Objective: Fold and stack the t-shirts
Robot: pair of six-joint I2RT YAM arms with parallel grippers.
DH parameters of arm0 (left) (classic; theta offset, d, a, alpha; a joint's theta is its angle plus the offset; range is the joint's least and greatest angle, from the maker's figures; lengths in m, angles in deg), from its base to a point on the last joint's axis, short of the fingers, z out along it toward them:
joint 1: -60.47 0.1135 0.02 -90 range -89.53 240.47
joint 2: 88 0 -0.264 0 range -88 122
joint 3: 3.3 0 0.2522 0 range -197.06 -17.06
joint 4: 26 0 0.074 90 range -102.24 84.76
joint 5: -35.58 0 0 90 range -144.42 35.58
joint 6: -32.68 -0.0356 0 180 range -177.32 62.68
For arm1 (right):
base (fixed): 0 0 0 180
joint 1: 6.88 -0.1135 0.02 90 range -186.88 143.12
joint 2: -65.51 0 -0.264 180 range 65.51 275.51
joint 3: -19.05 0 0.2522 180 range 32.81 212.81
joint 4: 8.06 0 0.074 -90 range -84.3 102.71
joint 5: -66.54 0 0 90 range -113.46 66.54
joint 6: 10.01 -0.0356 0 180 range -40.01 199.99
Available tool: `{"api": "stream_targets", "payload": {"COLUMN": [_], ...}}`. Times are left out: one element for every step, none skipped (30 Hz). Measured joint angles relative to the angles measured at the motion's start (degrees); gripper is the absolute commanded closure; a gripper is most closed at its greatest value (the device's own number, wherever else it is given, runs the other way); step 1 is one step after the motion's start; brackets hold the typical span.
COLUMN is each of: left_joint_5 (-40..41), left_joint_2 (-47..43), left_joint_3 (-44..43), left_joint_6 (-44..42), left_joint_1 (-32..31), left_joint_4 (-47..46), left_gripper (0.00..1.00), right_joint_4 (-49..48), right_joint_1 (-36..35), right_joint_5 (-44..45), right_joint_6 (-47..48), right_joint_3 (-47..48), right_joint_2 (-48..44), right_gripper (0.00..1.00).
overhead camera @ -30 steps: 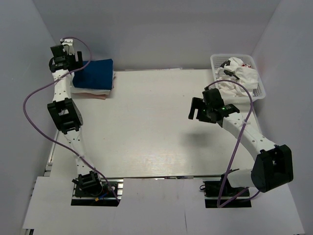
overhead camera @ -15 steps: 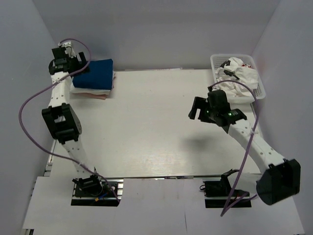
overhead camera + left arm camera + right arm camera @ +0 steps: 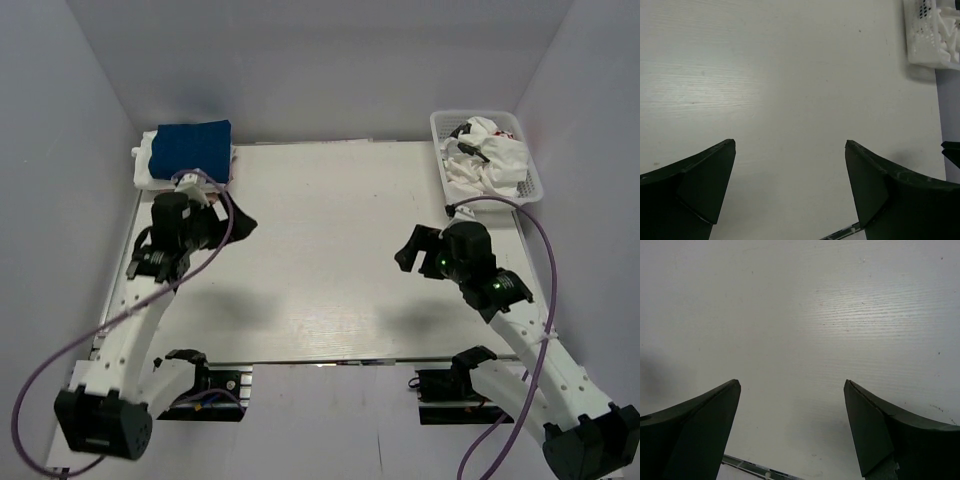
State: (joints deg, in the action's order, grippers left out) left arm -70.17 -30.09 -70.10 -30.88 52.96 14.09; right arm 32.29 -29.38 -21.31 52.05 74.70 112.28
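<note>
Left pincer (image 3: 790, 145), right pincer (image 3: 790, 382): both spread, empty. Navy tee (image 3: 190, 148) stacked beyond left pincer; white tees (image 3: 490, 160) in basket (image 3: 535, 180) beyond right. We'd pinch one tee only, lifting clear.

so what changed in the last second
The left fingers pulled back from the shirt stack toward the near side and now hang open over the table, holding nothing. The right fingers drew back a little toward their base, also open. The stack and the basket stayed put.
</note>
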Motion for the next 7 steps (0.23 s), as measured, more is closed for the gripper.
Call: {"api": "stream_targets", "payload": {"left_joint_5": [1.4,2.6,4.0,5.1,5.9,6.7,7.5], "left_joint_2": [-3.5,-5.6,-7.4,-8.5,-9.1,-9.3,-9.2], "left_joint_3": [1.2,1.4,1.2,0.8,0.4,-0.1,-0.3], "left_joint_6": [0.5,0.7,0.8,0.8,0.8,0.7,0.8], "left_joint_1": [-0.2,-0.2,-0.2,-0.2,-0.2,-0.2,-0.2], "left_joint_4": [2.7,4.6,6.1,7.6,9.0,10.2,11.1], "left_gripper": [0.00,0.00,0.00,0.00,0.00,0.00,0.00], "right_joint_4": [-0.1,-0.1,-0.3,-0.8,-1.0,-1.1,-1.2], "right_joint_1": [0.0,0.0,0.0,0.0,0.0,0.0,0.0], "right_joint_5": [-0.3,-0.8,-1.3,-1.9,-2.3,-2.7,-3.0], "right_joint_6": [-0.2,-0.3,-0.3,-0.4,-0.4,-0.4,-0.4], "right_joint_3": [-1.0,-1.8,-2.6,-3.5,-4.0,-4.5,-4.8], "right_joint_2": [-0.8,-1.4,-1.9,-2.6,-3.2,-3.9,-4.6], "right_gripper": [0.10,0.10,0.10,0.10,0.10,0.10,0.10]}}
